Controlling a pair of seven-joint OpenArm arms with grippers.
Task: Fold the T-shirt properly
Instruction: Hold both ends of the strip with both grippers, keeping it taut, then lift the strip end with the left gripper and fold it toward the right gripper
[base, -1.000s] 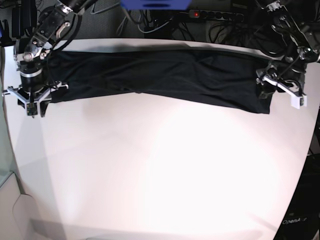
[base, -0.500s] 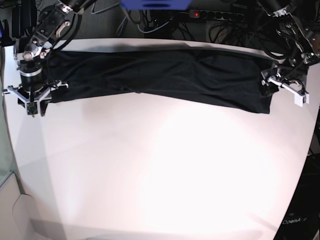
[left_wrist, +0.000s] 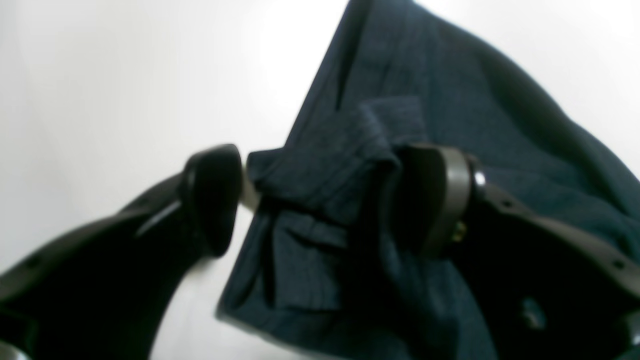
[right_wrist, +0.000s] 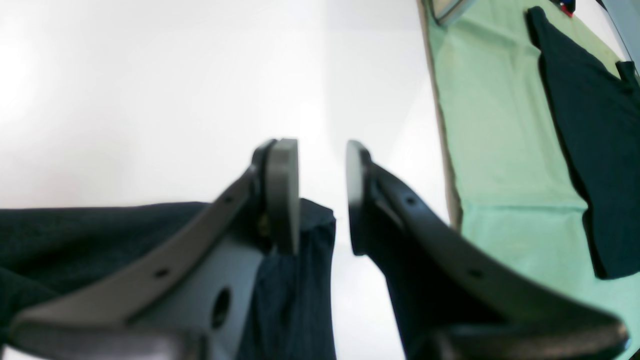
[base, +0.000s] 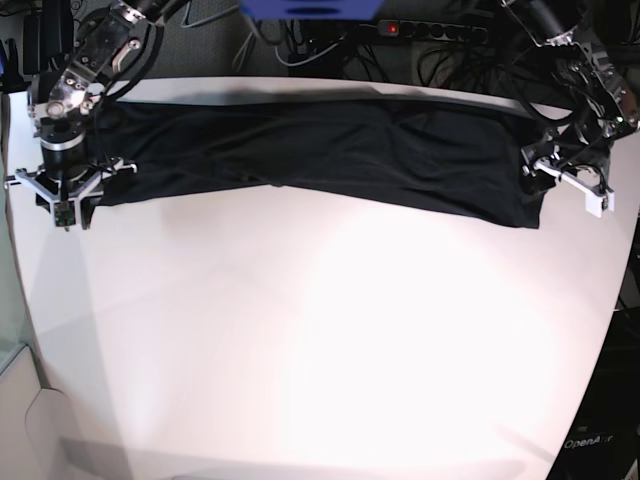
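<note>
1. The T-shirt (base: 330, 150) lies across the far side of the white table (base: 320, 350) as one long dark band, already folded lengthwise into a strip running from nine o'clock to three o'clock.
2. At the three o'clock end is the left gripper (base: 565, 178), with jaws spread wide. In the left wrist view a bunched fold of the shirt's end sits between the fingers (left_wrist: 212, 197), touching the right-hand one but with a gap at the other, so I'd call that loose, not clamped.
3. At the nine o'clock end is the right gripper (base: 62, 190), its jaws partly apart. The right wrist view shows bare table in the gap between them. The shirt corner (right_wrist: 310, 250) lies under one finger (right_wrist: 282, 195), beside the gap rather than in it. Nothing is held there.
4. A pale green sheet (right_wrist: 500, 150) with another dark cloth (right_wrist: 590, 125) on it lies off to the side.
5. Progress, by my reading: the lengthwise fold looks done, with some wrinkles mid-strip. The crosswise folds, bringing the ends together, are not yet done.
</note>
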